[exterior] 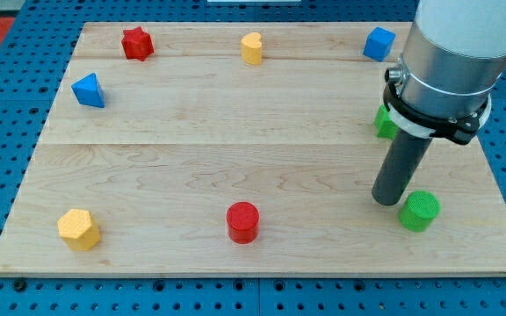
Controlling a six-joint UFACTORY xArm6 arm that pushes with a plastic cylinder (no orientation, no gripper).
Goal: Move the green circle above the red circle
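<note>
The green circle (420,211) is a short green cylinder at the view's lower right of the wooden board (235,123). The red circle (242,221) is a short red cylinder near the view's bottom centre. My tip (386,200) rests on the board just left of the green circle, close to it or touching it. The red circle lies far to the tip's left.
Another green block (384,121) is partly hidden behind the arm at the view's right. A red star (136,43), a yellow heart-like block (251,48) and a blue cube (379,43) line the top. A blue triangle (89,90) is left, a yellow hexagon (79,229) lower left.
</note>
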